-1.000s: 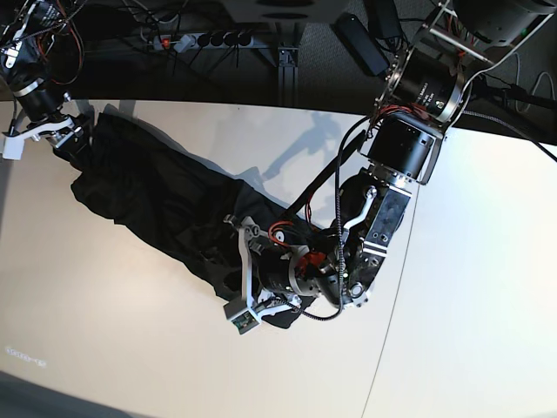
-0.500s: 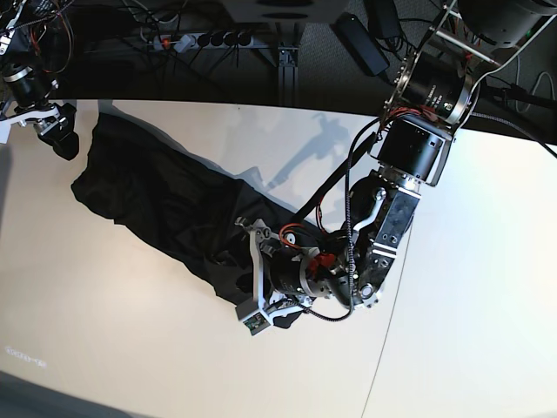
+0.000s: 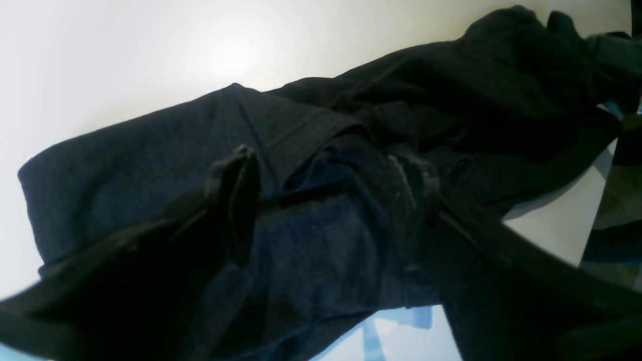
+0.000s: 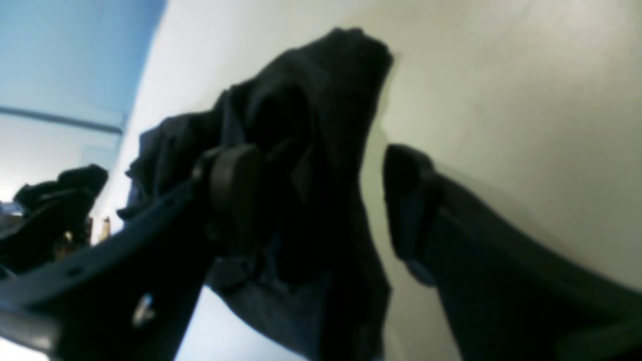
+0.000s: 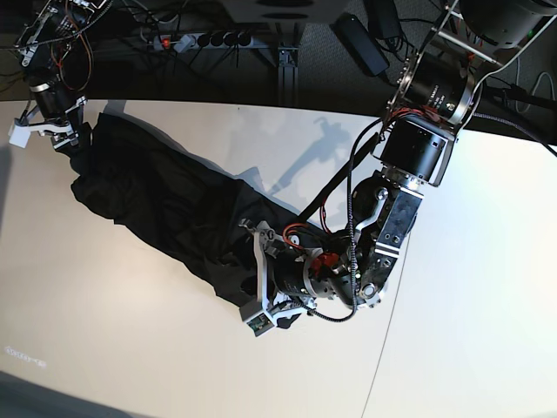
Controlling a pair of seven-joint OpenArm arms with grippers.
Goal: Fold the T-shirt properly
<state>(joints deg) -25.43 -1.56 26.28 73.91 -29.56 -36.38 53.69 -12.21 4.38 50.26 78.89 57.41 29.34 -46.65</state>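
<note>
The large black thin-fabric T-shirt [image 3: 351, 150] lies bunched in folds across the pale, smooth table surface [image 3: 150, 55]. The left gripper [image 3: 331, 180] hovers well above the cloth. Its two dark fingers [image 3: 235, 190] stand apart, with a raised fold of fabric and a hemmed edge below them. Fabric covers the table beneath both fingers.

T-shirt [image 5: 165, 205] print hidden (folds), right claw [image 4: 321, 200] view blurred

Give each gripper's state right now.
Left gripper: open, jaws well above the crumpled black thin-fabric T-shirt.
Right gripper: open, shirt fabric between its jaws.
</note>
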